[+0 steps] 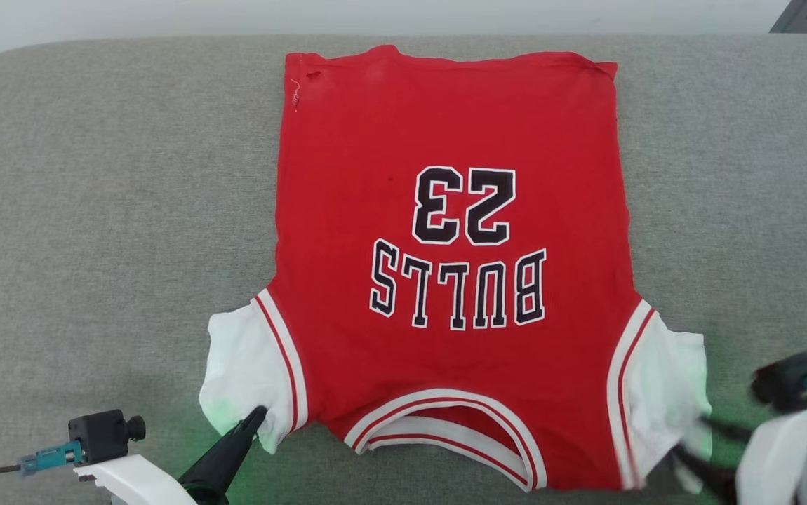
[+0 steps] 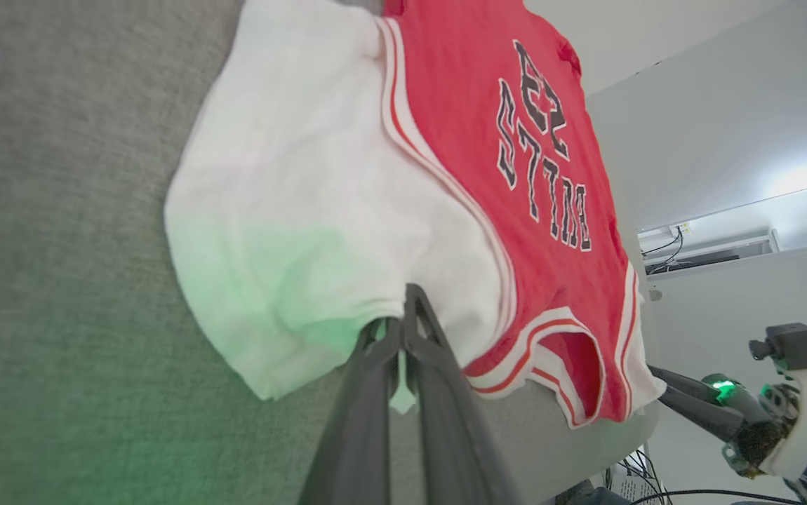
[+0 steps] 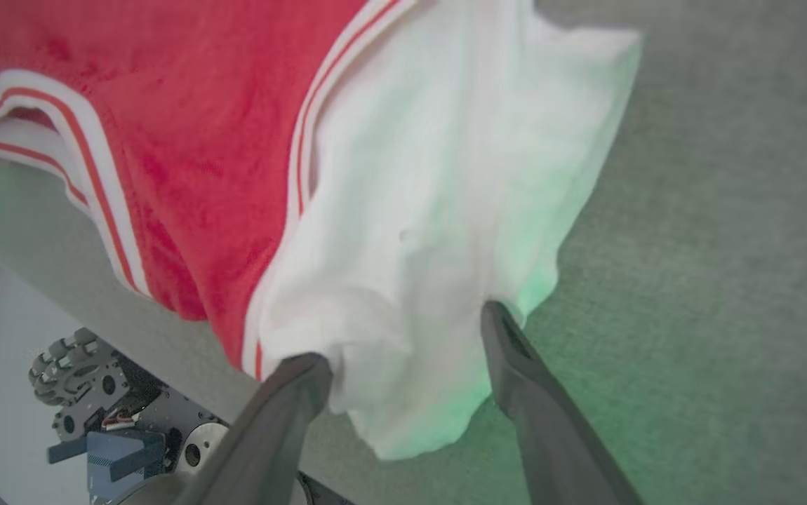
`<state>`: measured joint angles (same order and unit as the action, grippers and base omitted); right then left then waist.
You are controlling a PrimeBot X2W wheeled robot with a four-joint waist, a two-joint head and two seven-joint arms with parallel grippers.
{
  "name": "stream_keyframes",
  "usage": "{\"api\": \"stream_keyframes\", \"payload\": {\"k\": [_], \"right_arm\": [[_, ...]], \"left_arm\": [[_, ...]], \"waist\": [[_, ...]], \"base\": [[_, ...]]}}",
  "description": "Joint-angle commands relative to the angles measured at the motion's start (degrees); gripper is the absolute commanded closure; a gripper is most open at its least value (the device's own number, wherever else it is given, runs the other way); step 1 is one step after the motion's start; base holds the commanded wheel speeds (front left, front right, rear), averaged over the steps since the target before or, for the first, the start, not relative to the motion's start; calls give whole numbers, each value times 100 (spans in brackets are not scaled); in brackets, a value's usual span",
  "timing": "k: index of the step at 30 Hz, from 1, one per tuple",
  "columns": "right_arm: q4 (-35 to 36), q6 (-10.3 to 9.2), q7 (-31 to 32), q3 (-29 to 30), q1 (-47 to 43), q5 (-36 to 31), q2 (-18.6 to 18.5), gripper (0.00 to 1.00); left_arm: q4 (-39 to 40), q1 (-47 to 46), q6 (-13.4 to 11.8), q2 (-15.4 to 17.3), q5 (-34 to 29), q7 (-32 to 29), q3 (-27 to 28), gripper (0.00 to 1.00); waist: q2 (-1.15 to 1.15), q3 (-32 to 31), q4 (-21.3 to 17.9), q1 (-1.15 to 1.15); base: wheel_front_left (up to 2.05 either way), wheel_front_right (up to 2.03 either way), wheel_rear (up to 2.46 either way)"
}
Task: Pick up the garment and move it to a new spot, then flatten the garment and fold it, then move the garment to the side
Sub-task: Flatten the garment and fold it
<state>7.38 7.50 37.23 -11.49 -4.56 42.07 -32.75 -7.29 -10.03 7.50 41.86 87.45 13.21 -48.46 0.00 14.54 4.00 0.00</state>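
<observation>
Left arm (image 1: 130,485) has jaws pinched shut; right arm (image 1: 777,449) has jaws spread wide.

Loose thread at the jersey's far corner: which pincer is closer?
Left. The left pincer, shut on the sleeve, sits on the thread's side of the jersey; the right pincer, open, sits diagonally opposite.

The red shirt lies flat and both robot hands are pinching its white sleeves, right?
Not both. The left hand pinches a sleeve of the shirt, but the right hand is open, its fingers apart around the other sleeve; the right wrist view shows it.
</observation>
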Motion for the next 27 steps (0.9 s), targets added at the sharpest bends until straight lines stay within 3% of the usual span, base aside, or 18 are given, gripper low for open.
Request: {"api": "stream_keyframes", "payload": {"k": [1,7,11,17,22,23,27], "right_arm": [[82,-2,-39,85,102,-4,-60,0],[546,-2,187,950,514,92,-512,0],[251,-2,265,1424,1431,-125,-546,0],[-990,-2,152,1069,3267,-628,-408,0],[-2201,-3,330,364,4743,-1162,-376,0],[-2707,-3,371,162,5240,-1304,-303,0],[-3613,-2,301,-25,6021,-1489,-134,0]], "left_arm": [[29,14,-4,15,-100,48,5,100],[225,-83,-4,28,-249,84,-19,100],[340,-222,-4,3,-419,86,-49,100],[499,-482,-4,-140,-619,91,-132,100],[567,-727,-4,-212,-829,136,-121,100],[623,-805,-4,-274,-884,144,-139,100],[725,-912,-4,-361,-980,165,-141,100]], "waist": [[0,-8,19,0],[0,40,181,0],[0,175,355,0],[0,560,689,0],[0,1044,945,0],[0,1220,1053,0],[0,1500,1243,0]], "base": [[0,0,0],[0,0,0],[0,0,0],[0,0,0],[0,0,0],[0,0,0],[0,0,0]]}}
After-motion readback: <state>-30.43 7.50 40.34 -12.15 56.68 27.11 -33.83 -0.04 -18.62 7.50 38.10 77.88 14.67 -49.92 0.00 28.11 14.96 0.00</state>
